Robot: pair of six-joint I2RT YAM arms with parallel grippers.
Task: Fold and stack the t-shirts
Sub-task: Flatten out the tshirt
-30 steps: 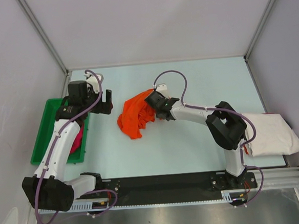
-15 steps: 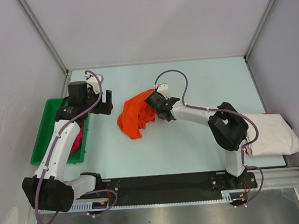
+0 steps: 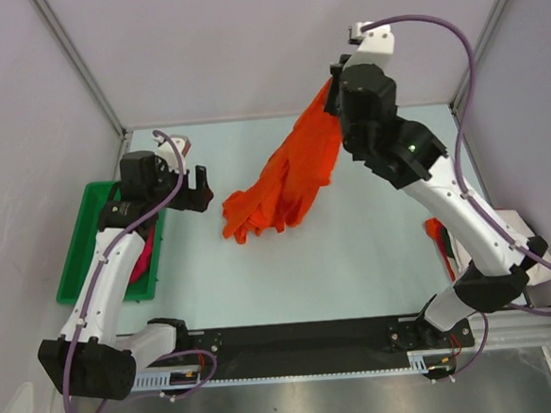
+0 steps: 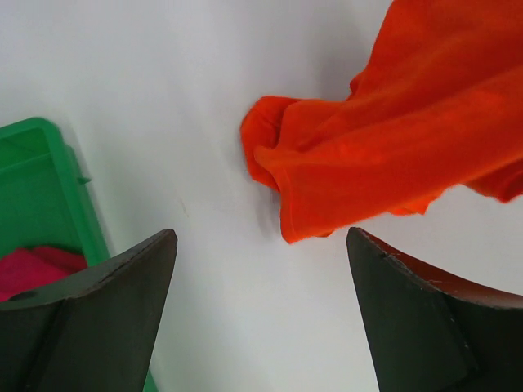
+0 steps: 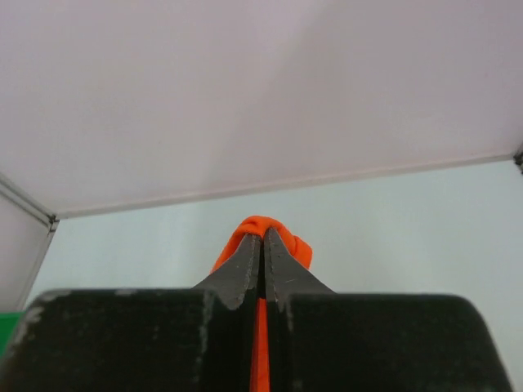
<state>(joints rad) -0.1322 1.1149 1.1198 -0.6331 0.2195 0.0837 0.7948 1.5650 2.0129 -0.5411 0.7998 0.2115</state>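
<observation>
We see a plain bright orange cloth t-shirt (image 3: 283, 178). The rectangular plastic tray (image 3: 78, 250) is green, and the soft crumpled cloth (image 4: 37, 268) in it is magenta-pink. The flat tabletop (image 3: 355, 258) is pale blue-green. The left end effector (image 4: 261, 245) and the right end effector (image 5: 262, 237) are black. The cloth bundle (image 3: 515, 216) at the right looks off-white, though it is mostly hidden.

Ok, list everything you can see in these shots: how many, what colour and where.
orange t-shirt: one, bright orange, hanging from the right gripper, lower end reaching the table near its middle
pink t-shirt: one, magenta-pink, in the tray, partly hidden by the left arm
off-white t-shirt: one, off-white, table's right edge, mostly hidden behind the right arm
tray: one, green plastic, table's left edge
table: one, pale blue-green
left gripper: one, black, open and empty, above the table between tray and orange t-shirt
right gripper: one, black, shut on the orange t-shirt, high over the table's far side
</observation>
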